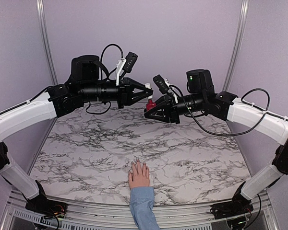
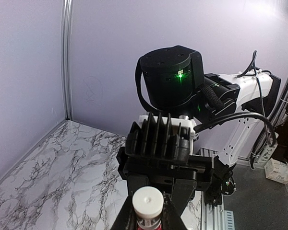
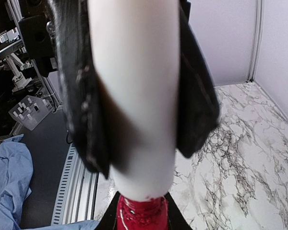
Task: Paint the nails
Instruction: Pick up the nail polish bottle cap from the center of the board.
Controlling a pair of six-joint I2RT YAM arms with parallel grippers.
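Two arms faced each other above the far part of the marble table (image 1: 86,143). The left gripper (image 1: 150,92) clamped the white cap (image 3: 134,96) of a red polish bottle (image 1: 151,103); the right gripper (image 1: 148,111) clamped its body. Well apart, near the front edge, a blue-sleeved pink hand (image 1: 139,176) lay flat, nails (image 1: 138,165) upward.

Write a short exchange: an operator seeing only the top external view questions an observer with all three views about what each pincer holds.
Operator: From above I can't tell. What is the left pincer shut on?
Observer: The right wrist view shows its black fingers clamping the tall white cylindrical plastic cap.
Operator: And the right pincer?
Observer: Its own camera shows it gripping the small dark red bottle directly under that cap.
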